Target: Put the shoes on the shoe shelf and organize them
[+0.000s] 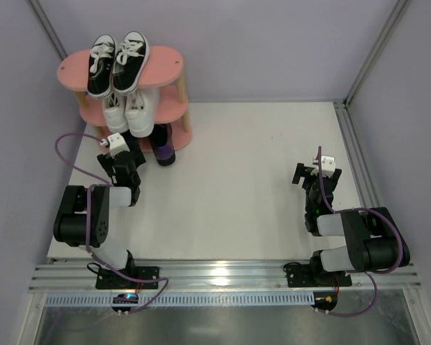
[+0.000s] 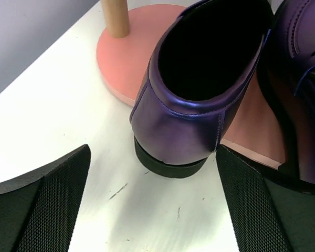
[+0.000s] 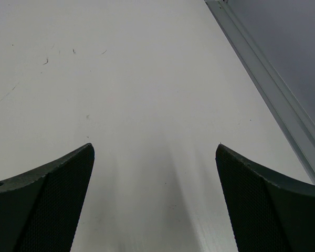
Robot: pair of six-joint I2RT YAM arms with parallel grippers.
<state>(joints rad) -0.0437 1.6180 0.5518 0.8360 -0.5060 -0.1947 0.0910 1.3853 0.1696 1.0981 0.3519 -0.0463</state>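
White table (image 2: 52, 105), purple shoe (image 2: 184, 126) heel-out, toe seemingly into shelf (image 2: 121, 58), left jaws and right jaws apart

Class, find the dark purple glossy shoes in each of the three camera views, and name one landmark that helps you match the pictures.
Top external: the purple shoes are upper left, on the lowest level of the shoe shelf.
Left wrist: the purple shoes fill the centre and right, heels toward the camera.
Right wrist: not in it; only the white table shows.
Shared landmark: the shoe shelf, with its pink boards and wooden posts, appears in the top and left wrist views.
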